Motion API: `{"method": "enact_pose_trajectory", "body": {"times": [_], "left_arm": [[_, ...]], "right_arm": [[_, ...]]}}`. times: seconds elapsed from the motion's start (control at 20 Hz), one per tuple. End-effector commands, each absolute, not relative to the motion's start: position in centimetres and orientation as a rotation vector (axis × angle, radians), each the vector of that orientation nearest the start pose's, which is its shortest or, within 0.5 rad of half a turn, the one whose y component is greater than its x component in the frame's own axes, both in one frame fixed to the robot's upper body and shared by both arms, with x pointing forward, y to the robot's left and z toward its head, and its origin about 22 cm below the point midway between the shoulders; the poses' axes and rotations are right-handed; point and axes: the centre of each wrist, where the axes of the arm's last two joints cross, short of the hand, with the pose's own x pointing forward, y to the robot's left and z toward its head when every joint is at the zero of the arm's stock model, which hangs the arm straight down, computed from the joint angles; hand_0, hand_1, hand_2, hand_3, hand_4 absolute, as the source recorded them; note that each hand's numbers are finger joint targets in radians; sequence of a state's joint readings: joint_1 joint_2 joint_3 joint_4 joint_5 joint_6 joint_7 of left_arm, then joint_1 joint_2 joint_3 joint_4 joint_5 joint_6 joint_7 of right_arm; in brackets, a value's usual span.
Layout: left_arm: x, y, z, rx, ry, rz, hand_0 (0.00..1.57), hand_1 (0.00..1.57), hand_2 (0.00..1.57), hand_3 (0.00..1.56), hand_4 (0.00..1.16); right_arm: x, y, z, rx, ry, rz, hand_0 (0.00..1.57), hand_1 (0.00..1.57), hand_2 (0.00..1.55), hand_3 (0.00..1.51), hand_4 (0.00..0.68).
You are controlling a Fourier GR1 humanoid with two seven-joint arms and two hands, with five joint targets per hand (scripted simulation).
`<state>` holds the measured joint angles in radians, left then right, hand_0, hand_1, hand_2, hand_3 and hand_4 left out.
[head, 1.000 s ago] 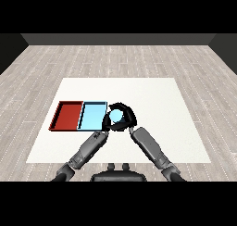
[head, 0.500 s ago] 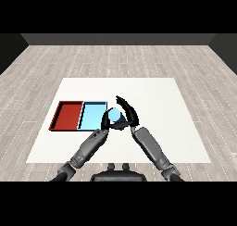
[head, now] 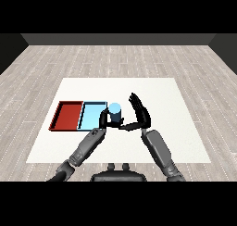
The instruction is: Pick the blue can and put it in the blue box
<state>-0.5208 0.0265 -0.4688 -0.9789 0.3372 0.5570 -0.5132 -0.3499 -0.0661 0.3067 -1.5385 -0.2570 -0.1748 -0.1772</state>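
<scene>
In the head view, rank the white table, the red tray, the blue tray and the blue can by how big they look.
1. White table, by far the largest.
2. Red tray.
3. Blue tray, looking slightly smaller, though the can and left hand cover its right end, so these two may match.
4. Blue can, smallest.

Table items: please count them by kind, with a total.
Trays: 2, red tray and blue tray
Cans: 1, blue can
Total: 3
</scene>
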Motion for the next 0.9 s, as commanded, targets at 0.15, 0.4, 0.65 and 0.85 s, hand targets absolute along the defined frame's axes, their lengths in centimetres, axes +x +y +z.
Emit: {"method": "enact_pose_trajectory", "body": {"times": [0.15, 0.4, 0.65, 0.85], "left_arm": [[33.9, 14.4, 0.0, 0.178, -1.894, -0.061, 1.57, 1.57, 1.57, 1.47, 1.14], [37.4, 18.2, 2.0, 0.337, -1.804, -0.011, 1.57, 1.57, 1.56, 1.49, 1.13], [38.1, 23.4, 0.0, 0.493, -1.628, -0.078, 1.56, 1.56, 1.54, 1.46, 1.1], [38.3, 24.5, -2.8, 0.532, -1.496, -0.139, 1.57, 1.57, 1.56, 1.49, 1.06]], "right_arm": [[27.6, -18.6, 8.1, 0.345, -2.031, 0.001, 0.0, 0.0, 0.0, 0.0, 0.0], [26.0, -21.7, 8.4, 0.254, -2.075, -0.047, 0.0, 0.0, 0.0, 0.0, 0.0], [26.3, -22.5, 7.4, 0.253, -2.05, -0.103, 0.0, 0.0, 0.0, 0.0, 0.0], [26.5, -22.4, 6.8, 0.289, -2.024, -0.104, 0.0, 0.0, 0.0, 0.0, 0.0]]}}
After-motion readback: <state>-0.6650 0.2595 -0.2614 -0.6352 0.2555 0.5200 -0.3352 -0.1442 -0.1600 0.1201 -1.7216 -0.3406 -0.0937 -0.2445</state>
